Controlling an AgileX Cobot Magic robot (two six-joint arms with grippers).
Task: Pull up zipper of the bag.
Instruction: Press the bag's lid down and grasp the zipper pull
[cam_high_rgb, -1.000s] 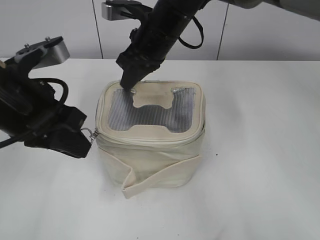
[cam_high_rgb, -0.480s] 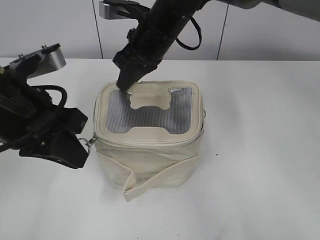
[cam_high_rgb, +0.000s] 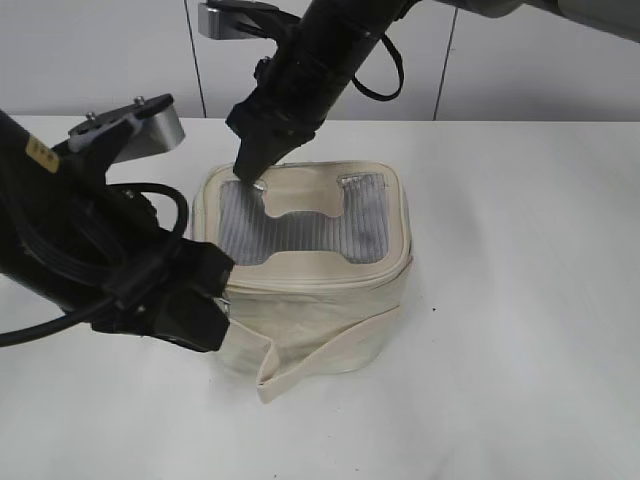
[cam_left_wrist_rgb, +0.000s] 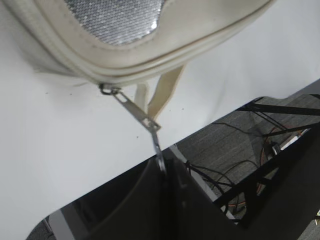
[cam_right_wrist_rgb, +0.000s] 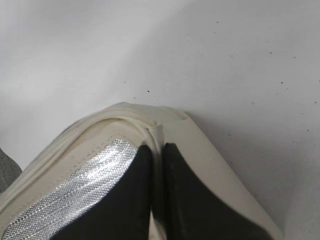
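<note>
The cream bag (cam_high_rgb: 320, 305) stands mid-table, with a grey mesh top panel (cam_high_rgb: 300, 225) and a cream strap (cam_high_rgb: 325, 352) round its body. The zipper track (cam_high_rgb: 330, 281) runs under the lid edge. In the left wrist view a silver slider (cam_left_wrist_rgb: 107, 90) sits on the zipper track (cam_left_wrist_rgb: 165, 47), and its long metal pull (cam_left_wrist_rgb: 136, 111) runs taut into my left gripper (cam_left_wrist_rgb: 161, 170), which is shut on it. That gripper (cam_high_rgb: 213, 318) is at the bag's front-left corner. My right gripper (cam_high_rgb: 250, 168) is shut on a fold of the lid's rear-left edge (cam_right_wrist_rgb: 157, 131).
The white table (cam_high_rgb: 520, 260) extends right of and in front of the bag. A pale wall stands behind. In the left wrist view the table's edge (cam_left_wrist_rgb: 125, 172) shows, with dark floor and cables (cam_left_wrist_rgb: 235, 165) beyond.
My left arm has swung right and nearer to the bag's front, carrying the zipper pull from the left corner toward the front. The bag shifted slightly. The right gripper stayed in place.
</note>
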